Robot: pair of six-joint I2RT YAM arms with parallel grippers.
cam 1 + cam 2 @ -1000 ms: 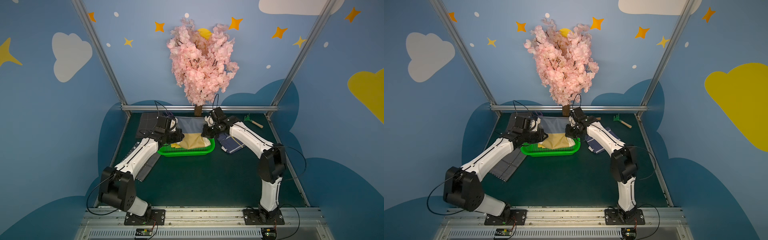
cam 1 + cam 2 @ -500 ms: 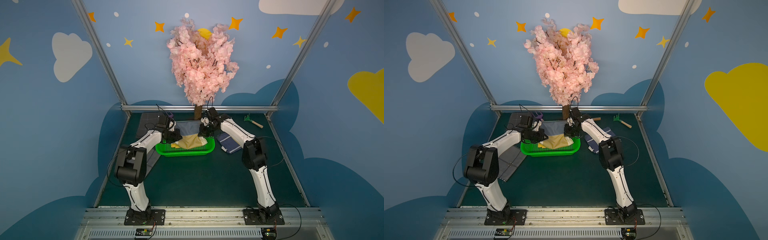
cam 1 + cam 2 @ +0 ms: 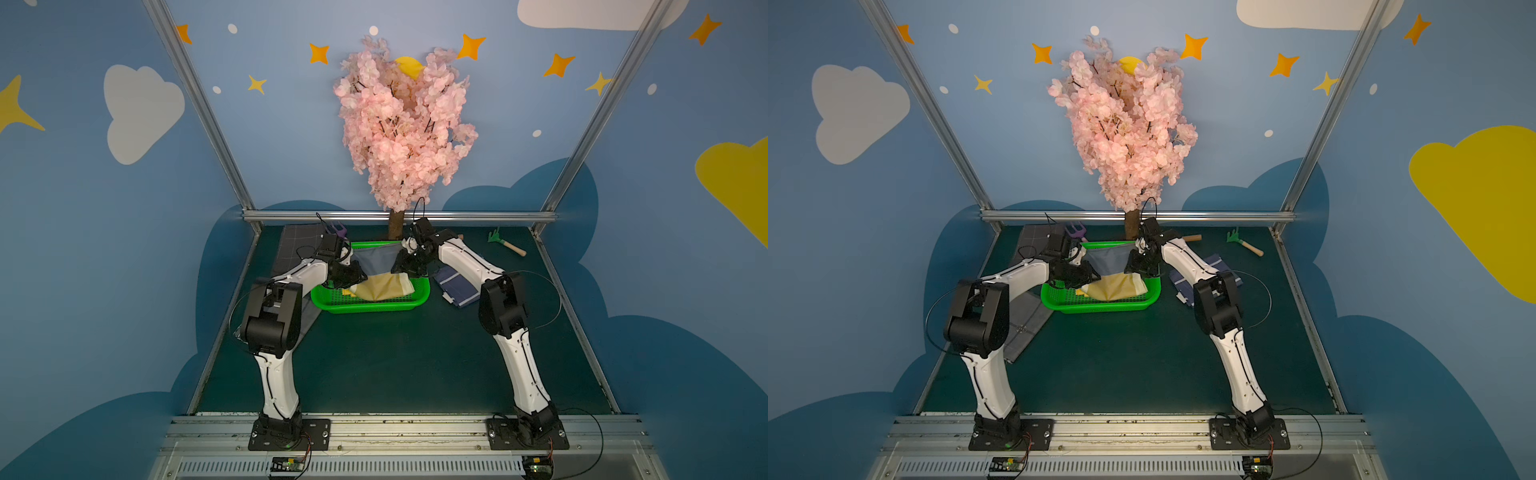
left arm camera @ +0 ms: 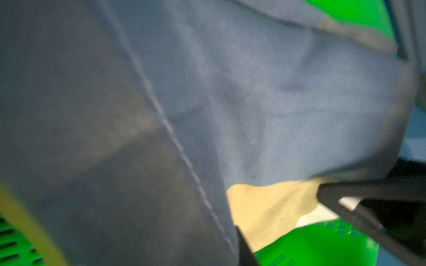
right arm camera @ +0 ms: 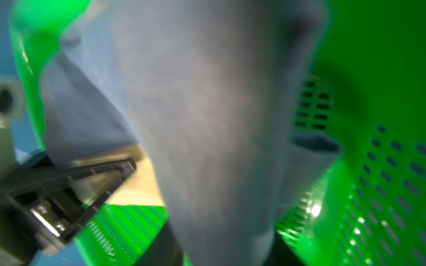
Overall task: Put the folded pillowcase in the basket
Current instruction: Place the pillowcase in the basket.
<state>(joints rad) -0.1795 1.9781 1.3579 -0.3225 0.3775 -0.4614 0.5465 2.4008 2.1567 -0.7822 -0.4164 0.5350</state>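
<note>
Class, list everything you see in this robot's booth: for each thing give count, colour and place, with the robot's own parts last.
basket: 1, green, back centre of table.
pillowcase: 1, blue-grey, between the grippers, over the basket's back.
yellow cloth: 1, tan-yellow, in the basket's front.
grey cloth: count unclear, checked grey, table's left side.
navy cloth: 1, dark blue, right of basket.
rake: 1, green, wooden handle, back right.
fork: 1, purple, behind basket's left corner.
handle: 1, wooden, behind right arm.
tree: 1, pink, back centre.
table: 1, dark green.
arms: 2, white and black, from the front rail.
left gripper: 1, black, basket's left end.
right gripper: 1, black, basket's right end.
</note>
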